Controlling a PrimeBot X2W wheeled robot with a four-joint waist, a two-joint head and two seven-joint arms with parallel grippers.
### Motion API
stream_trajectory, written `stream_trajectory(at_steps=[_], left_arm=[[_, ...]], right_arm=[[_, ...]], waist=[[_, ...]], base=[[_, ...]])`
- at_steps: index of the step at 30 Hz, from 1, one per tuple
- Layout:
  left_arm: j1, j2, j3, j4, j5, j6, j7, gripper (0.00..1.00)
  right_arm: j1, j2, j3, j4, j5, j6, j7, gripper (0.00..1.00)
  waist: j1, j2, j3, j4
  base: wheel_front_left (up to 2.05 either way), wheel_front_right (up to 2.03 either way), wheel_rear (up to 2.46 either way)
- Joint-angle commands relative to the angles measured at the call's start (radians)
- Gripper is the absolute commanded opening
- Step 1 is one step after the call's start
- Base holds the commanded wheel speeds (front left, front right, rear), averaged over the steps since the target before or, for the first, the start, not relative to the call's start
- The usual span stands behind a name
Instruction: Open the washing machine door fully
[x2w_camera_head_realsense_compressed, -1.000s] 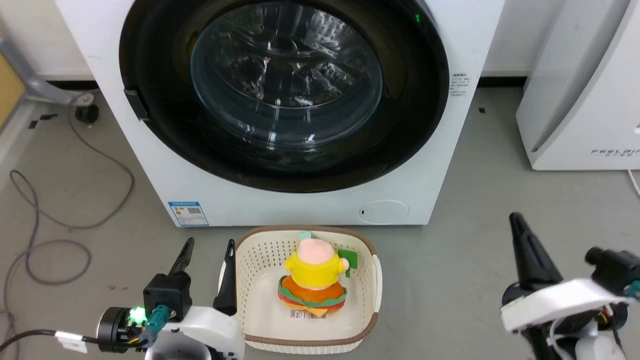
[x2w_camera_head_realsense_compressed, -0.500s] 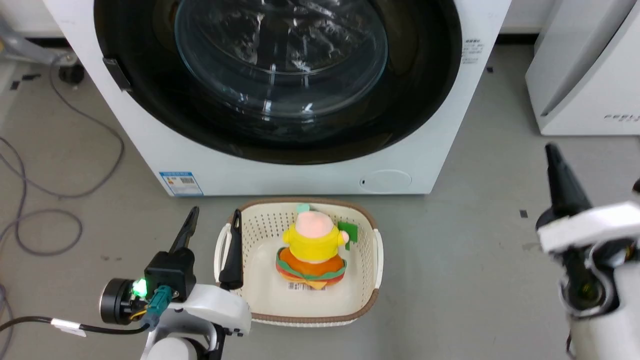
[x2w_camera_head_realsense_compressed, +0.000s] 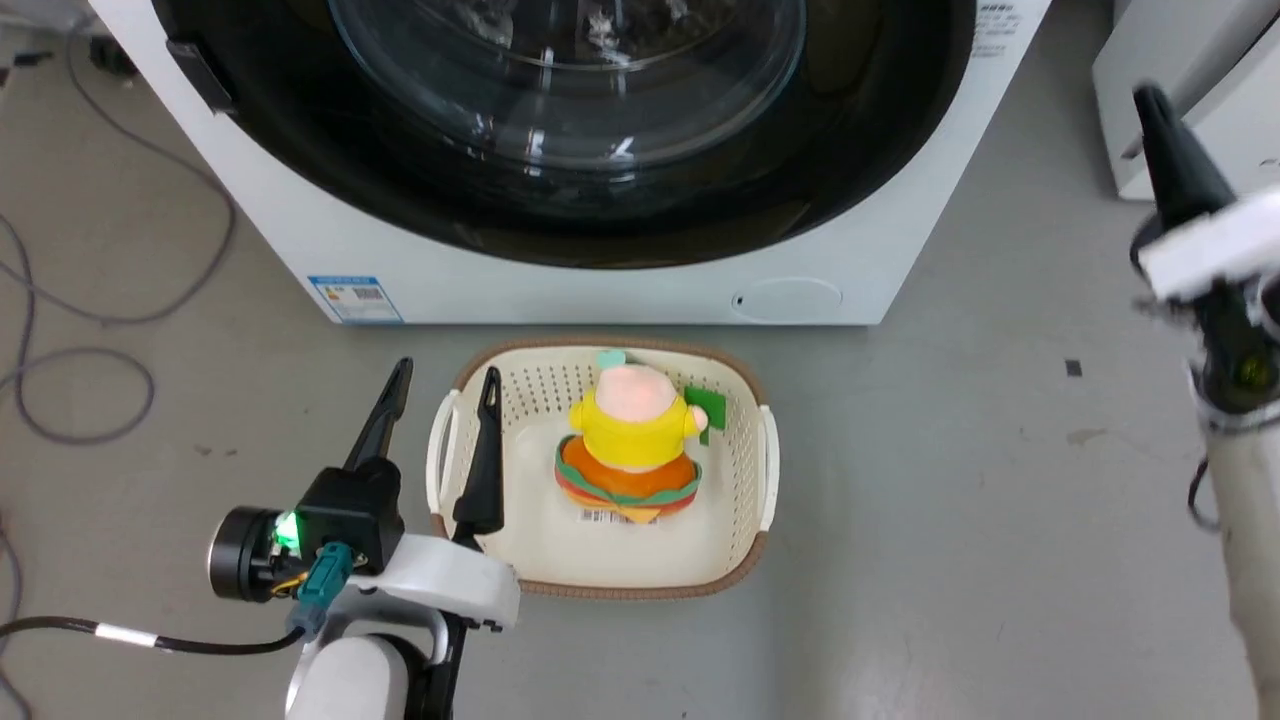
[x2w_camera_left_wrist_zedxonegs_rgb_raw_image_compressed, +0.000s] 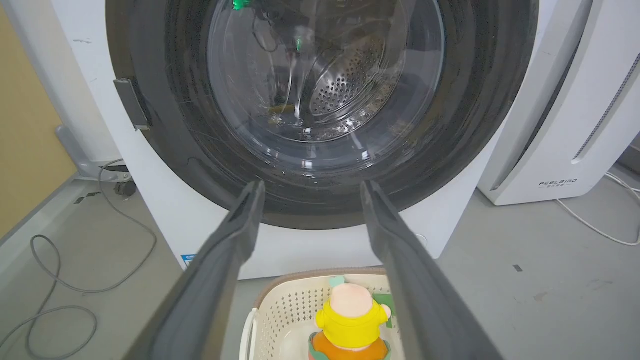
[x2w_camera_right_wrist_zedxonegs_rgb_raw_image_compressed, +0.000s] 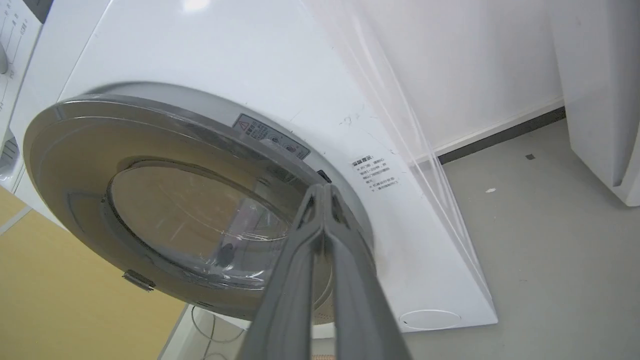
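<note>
Left claw (x2w_camera_head_realsense_compressed: 446, 368) spread wide, nothing between its fingers, low at the left of the head view. One finger crosses over the left rim of the basket (x2w_camera_head_realsense_compressed: 765, 450); whether it touches, cannot tell. In the left wrist view the left claw (x2w_camera_left_wrist_zedxonegs_rgb_raw_image_compressed: 311, 185) points at the lower part of the washing machine door (x2w_camera_left_wrist_zedxonegs_rgb_raw_image_compressed: 320, 100).

Right claw (x2w_camera_head_realsense_compressed: 1152, 100) pressed together, pinching nothing - in the right wrist view the tips meet at one point (x2w_camera_right_wrist_zedxonegs_rgb_raw_image_compressed: 322, 186). In the head view it sits up at the right edge, right of the washing machine (x2w_camera_head_realsense_compressed: 620, 290), with a strip of grey floor (x2w_camera_head_realsense_compressed: 950, 500) between them. In the right wrist view its tips line up with the right rim of the door (x2w_camera_right_wrist_zedxonegs_rgb_raw_image_compressed: 175, 210); contact cannot be told.

Washing machine door (x2w_camera_head_realsense_compressed: 570, 100) stands ajar, its right rim away from the machine front - glossy black ring, bulging clear glass, perforated steel drum (x2w_camera_left_wrist_zedxonegs_rgb_raw_image_compressed: 345, 85) visible through it. Small dark tab (x2w_camera_head_realsense_compressed: 190, 75) on the ring's left side. Blue label (x2w_camera_head_realsense_compressed: 355, 298) low left on the white front, round flap (x2w_camera_head_realsense_compressed: 787, 298) low right.

Cream basket with a brown rim stands on the floor just in front of the machine, holding a plush toy (x2w_camera_head_realsense_compressed: 630, 440) in yellow and orange, upright. Grey cables (x2w_camera_head_realsense_compressed: 80, 400) loop on the floor at the left. White slanted appliance (x2w_camera_left_wrist_zedxonegs_rgb_raw_image_compressed: 565, 125) stands right of the machine.
</note>
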Motion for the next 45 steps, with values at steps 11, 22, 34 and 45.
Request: stream_trajectory(at_steps=[11, 22, 34, 45], left_arm=[[-0.08, 0.001, -0.034, -0.022, -0.009, 0.017, -0.033, 1.0], [-0.123, 0.001, -0.066, -0.025, -0.027, 0.034, -0.057, 1.0], [-0.166, 0.001, -0.103, -0.022, -0.046, 0.048, -0.083, 1.0], [-0.191, 0.001, -0.132, -0.016, -0.064, 0.059, -0.107, 1.0]], right_arm=[[-0.364, -0.05, 0.099, 0.177, 0.103, 0.001, 0.13, 0.0], [-0.581, -0.06, 0.182, 0.266, 0.19, 0.001, 0.266, 0.0], [-0.742, -0.082, 0.278, 0.325, 0.287, 0.001, 0.433, 0.0], [-0.823, -0.12, 0.339, 0.348, 0.419, 0.001, 0.631, 0.0]], waist=[[-0.0001, 0.0, 0.117, 0.017], [-0.0001, 0.0, 0.181, 0.031], [-0.0001, 0.0, 0.244, 0.034], [-0.0001, 0.0, 0.273, 0.036]], base=[[0.0, 0.0, 0.0], [0.0, 0.0, 0.0], [0.0, 0.0, 0.0], [0.0, 0.0, 0.0]])
